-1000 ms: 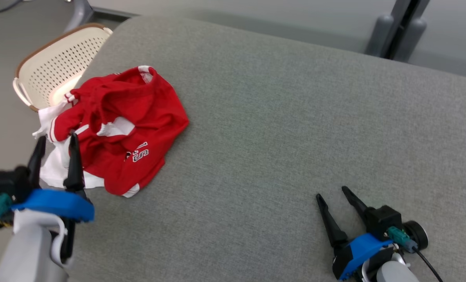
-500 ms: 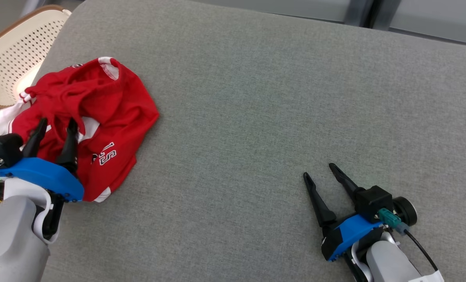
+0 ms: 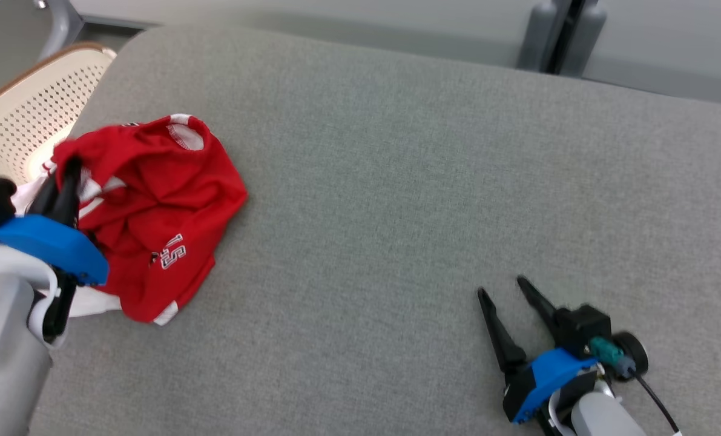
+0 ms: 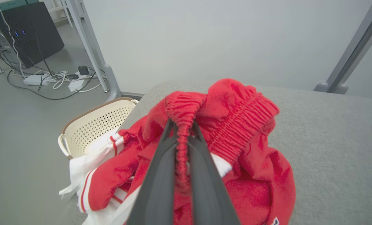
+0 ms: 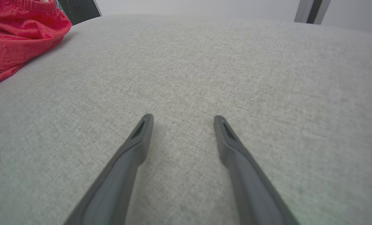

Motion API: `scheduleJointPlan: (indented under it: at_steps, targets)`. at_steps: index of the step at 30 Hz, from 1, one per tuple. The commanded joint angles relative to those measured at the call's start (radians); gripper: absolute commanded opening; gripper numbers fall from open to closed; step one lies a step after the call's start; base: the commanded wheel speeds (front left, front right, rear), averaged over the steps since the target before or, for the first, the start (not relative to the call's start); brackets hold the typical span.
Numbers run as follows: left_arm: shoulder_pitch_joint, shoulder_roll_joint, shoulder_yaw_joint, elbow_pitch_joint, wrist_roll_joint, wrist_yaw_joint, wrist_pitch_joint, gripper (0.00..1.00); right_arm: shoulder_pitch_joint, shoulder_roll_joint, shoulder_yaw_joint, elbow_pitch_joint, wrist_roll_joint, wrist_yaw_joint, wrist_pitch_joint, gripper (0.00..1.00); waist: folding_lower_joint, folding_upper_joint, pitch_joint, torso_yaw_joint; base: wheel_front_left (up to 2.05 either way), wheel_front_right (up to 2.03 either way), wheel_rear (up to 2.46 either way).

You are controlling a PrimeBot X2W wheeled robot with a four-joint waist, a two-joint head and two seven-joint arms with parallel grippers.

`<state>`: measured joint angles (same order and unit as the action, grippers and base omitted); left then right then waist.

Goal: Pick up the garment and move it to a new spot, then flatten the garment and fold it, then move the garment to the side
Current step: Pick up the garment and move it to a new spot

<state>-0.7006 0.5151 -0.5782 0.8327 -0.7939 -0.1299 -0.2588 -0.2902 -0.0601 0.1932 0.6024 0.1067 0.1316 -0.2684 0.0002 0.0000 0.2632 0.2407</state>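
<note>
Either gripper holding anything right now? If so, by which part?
The left gripper is shut on the red garment, pinching a bunched strip of its gathered edge. The right gripper is open over the gray surface, holding nothing.

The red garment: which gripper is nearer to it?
Left. The left gripper is shut on the red garment; the right gripper is open, far off over the grey surface.

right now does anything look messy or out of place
The red garment is crumpled in a heap at the table's left edge, its white part spilling over the edge beside the basket. The left end effector is shut on a bunched fold of it. Nothing else stands out.
</note>
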Motion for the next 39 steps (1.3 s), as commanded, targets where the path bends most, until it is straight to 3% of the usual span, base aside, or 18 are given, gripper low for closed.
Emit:
scheduleJointPlan:
  at_steps: [1, 8, 17, 27, 33, 35, 39]
  targets:
    - [-0.029, 0.011, 0.011, -0.026, 0.021, -0.001, -0.007, 0.0, 0.036, -0.005, -0.003, 0.017, 0.011, -0.002, 0.007, 1.0, -0.0002, 0.0, -0.032, -0.017, 0.0, 0.0, 0.0]
    - [-0.064, 0.024, 0.087, -0.259, 0.181, 0.001, -0.007, 0.0, 0.085, 0.008, 0.005, 0.006, 0.053, -0.001, 0.004, 1.0, -0.0002, 0.0, -0.144, -0.085, 0.0, 0.0, 0.0]
    - [-0.026, -0.025, 0.062, -0.441, 0.232, 0.003, -0.007, 0.0, 0.135, 0.008, 0.055, -0.012, 0.105, -0.001, 0.004, 1.0, -0.0002, 0.0, -0.219, -0.314, 0.0, 0.0, 0.0]
    - [0.032, -0.174, -0.024, -0.482, 0.202, 0.005, -0.007, 0.0, 0.152, 0.008, 0.067, -0.029, 0.126, -0.001, 0.004, 1.0, -0.0002, 0.0, -0.209, -0.573, 0.0, 0.0, 0.0]
    - [0.096, -0.246, -0.07, -0.446, 0.206, 0.001, -0.007, 0.03, 0.16, 0.008, 0.062, -0.037, 0.133, -0.001, 0.004, 1.0, -0.0002, 0.0, -0.196, -0.615, 0.0, 0.0, 0.0]
    - [0.145, -0.281, -0.092, -0.393, 0.21, 0.0, -0.007, 1.0, 0.16, 0.008, 0.062, -0.04, 0.136, -0.001, 0.004, 1.0, -0.0002, 0.0, -0.193, -0.613, 0.0, 0.0, 0.0]
    - [0.197, -0.31, -0.098, -0.347, 0.215, -0.001, -0.007, 1.0, 0.157, 0.009, 0.065, -0.04, 0.14, -0.001, 0.004, 1.0, -0.0002, 0.0, -0.192, -0.589, 0.0, 0.0, 0.0]
